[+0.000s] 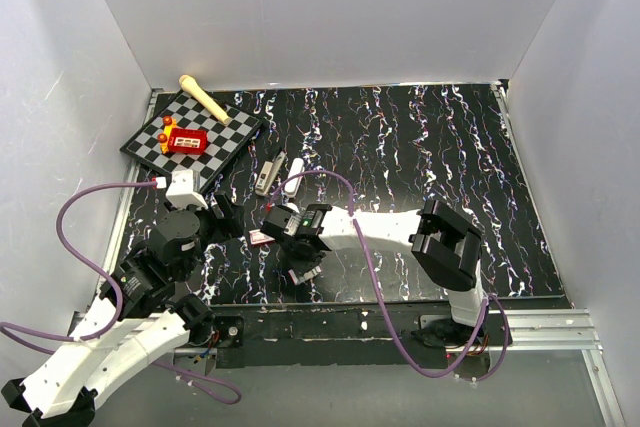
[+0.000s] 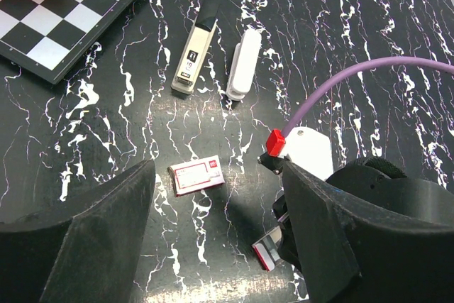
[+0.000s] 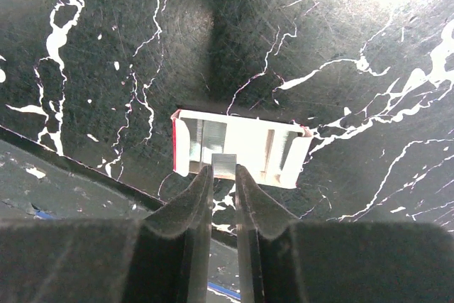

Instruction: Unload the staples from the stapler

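Silvery staples (image 3: 224,162), mostly hidden, pinched in the right hand (image 3: 224,174).

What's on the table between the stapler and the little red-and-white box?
Nothing: in the left wrist view the black marbled table between the stapler and the red-and-white box is bare. The white stick lies beside the stapler, off that line.

The left arm reaches in from the near left corner, and its left gripper (image 2: 216,179) is angled toward the far side with the fingers spread wide. The right arm bends at the elbow and stretches left. Its right gripper (image 3: 224,175) points down, fingers pinched narrowly on the staples (image 3: 224,162).
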Available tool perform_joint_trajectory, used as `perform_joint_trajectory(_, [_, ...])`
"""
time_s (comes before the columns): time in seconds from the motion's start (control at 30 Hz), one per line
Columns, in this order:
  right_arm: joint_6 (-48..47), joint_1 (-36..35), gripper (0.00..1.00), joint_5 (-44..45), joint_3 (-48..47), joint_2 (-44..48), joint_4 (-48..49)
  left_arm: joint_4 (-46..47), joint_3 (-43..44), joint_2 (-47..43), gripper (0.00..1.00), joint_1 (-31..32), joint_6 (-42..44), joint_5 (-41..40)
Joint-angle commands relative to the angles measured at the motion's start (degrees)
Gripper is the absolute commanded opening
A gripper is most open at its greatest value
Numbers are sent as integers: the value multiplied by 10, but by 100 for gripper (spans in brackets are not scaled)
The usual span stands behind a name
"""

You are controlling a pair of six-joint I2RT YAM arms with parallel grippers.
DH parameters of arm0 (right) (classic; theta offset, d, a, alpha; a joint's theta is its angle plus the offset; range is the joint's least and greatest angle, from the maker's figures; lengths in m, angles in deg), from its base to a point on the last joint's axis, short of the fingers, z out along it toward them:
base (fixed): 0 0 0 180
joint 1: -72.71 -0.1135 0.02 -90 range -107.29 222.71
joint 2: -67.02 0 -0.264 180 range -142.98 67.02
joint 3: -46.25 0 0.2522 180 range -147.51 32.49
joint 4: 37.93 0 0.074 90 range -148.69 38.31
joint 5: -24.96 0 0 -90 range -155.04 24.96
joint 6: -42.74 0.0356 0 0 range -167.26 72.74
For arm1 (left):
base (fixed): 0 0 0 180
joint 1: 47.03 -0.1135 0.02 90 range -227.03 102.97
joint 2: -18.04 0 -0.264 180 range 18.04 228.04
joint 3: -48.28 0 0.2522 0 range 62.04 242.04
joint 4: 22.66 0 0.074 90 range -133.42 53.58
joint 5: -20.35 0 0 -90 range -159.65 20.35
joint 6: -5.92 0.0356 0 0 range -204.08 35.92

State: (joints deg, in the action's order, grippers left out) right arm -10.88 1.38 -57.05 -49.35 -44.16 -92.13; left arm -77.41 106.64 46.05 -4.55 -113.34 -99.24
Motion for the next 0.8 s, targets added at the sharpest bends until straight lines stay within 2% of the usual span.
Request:
perform_joint_trajectory(0.0, [1, 2, 23, 2, -22, -11, -13, -3, 3, 2, 72, -2, -2, -9])
perform_joint_trajectory(0.77, [19, 9, 27, 11, -23, -20, -27, -1, 2, 6, 72, -3, -1, -5])
